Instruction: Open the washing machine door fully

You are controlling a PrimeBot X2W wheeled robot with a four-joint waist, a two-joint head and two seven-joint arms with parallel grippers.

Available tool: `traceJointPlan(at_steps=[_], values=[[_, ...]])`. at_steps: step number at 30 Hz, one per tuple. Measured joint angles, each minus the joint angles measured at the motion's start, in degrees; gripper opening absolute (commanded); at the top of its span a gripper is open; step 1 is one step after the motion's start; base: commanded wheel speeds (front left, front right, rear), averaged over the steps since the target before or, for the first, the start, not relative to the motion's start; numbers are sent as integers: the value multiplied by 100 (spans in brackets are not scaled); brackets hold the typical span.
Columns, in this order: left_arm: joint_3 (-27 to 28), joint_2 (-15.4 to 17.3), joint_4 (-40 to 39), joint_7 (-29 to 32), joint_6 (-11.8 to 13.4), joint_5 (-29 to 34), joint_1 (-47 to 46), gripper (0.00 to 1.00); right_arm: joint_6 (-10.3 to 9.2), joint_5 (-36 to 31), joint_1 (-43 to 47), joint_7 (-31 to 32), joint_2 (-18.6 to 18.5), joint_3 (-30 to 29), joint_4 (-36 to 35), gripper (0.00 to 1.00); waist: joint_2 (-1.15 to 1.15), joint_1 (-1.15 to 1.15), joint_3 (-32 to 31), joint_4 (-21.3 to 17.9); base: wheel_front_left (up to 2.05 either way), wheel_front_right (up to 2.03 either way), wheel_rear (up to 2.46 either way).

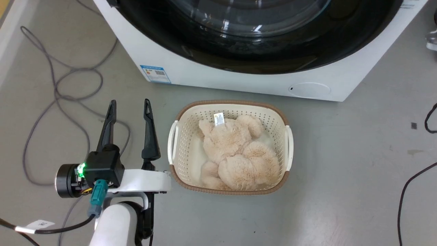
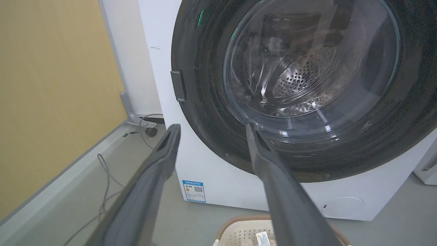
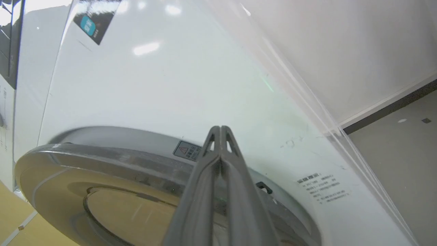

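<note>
The white washing machine [image 1: 211,73] fills the top of the head view. Its glossy black washing machine door [image 1: 256,51] stands slightly ajar. In the left wrist view the door [image 2: 205,112] shows its clear glass bowl and a small handle tab [image 2: 178,85] on its left rim. My left gripper [image 1: 129,102] is open and empty, well above the floor left of the basket and short of the machine [image 2: 160,68]. My right gripper [image 3: 220,129] is shut with nothing between its fingers. It hovers close over the door's rim [image 3: 61,177]; I cannot tell whether it touches.
A cream basket [image 1: 232,102] holding a beige plush toy [image 1: 235,153] stands on the grey floor just in front of the machine. Loose grey cables [image 1: 58,92] trail at the left and black cables [image 1: 404,191] at the right. A yellow wall [image 2: 51,85] rises left of the machine.
</note>
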Motion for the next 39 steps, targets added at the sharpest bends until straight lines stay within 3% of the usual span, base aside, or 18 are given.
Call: traceJointPlan(at_steps=[18,28,39], values=[[-200,0,3,-242,252,-136,-214,100,0,762,-733,692,-387,1062,688,0,0,0,256,226,0,0,0],[-220,0,54,-339,281,-149,-227,100,-36,1769,-861,1864,-804,1501,610,0,0,0,212,278,0,0,0],[-140,1,102,-339,275,-146,-186,100,-48,2454,-294,2702,-921,1597,212,0,0,0,-113,178,0,0,0]])
